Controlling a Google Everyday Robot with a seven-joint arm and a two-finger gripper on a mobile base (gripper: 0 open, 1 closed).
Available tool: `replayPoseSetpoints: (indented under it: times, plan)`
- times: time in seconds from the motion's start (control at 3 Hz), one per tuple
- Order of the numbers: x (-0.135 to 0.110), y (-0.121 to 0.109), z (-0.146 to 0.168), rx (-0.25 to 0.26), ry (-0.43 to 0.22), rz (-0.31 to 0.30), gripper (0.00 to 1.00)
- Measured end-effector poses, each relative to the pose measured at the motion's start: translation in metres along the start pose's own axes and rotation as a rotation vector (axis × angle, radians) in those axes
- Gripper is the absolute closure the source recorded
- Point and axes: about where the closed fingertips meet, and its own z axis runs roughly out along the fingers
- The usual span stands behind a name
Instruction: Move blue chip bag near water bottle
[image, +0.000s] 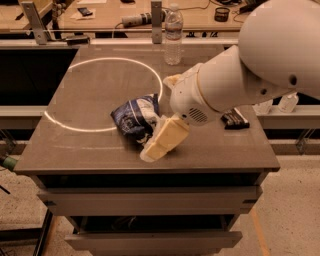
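Tabletop (85, 150) bears blue chip bag (131, 119) just left of the gripper (161, 142)

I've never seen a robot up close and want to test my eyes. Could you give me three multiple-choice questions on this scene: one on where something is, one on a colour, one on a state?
1. Where is the robot's beige two-finger gripper?
A. Low over the front of the grey table, right beside the crumpled foil chip bag
B. Down by the drawers
C. At the far left corner

2. What colour is the chip bag?
A. Red
B. Dark blue with white patches
C. Green

3. How is the tall clear plastic water bottle placed?
A. Lying on its side
B. Crushed flat
C. Standing upright

Answers:
1 A: the gripper is at the bag's right side, near the front edge.
2 B: the foil is dark blue with white print.
3 C: it stands at the far edge, white cap on top.
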Motion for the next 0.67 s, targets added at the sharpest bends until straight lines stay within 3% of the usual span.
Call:
replayPoseSetpoints:
  times: [0.33,0.67]
  plan:
    - [-0.008,-0.007,0.021,0.017,0.016,-0.004,0.0]
    - [0.002,-0.024,0.037,0.038,0.06,0.006,0.0]
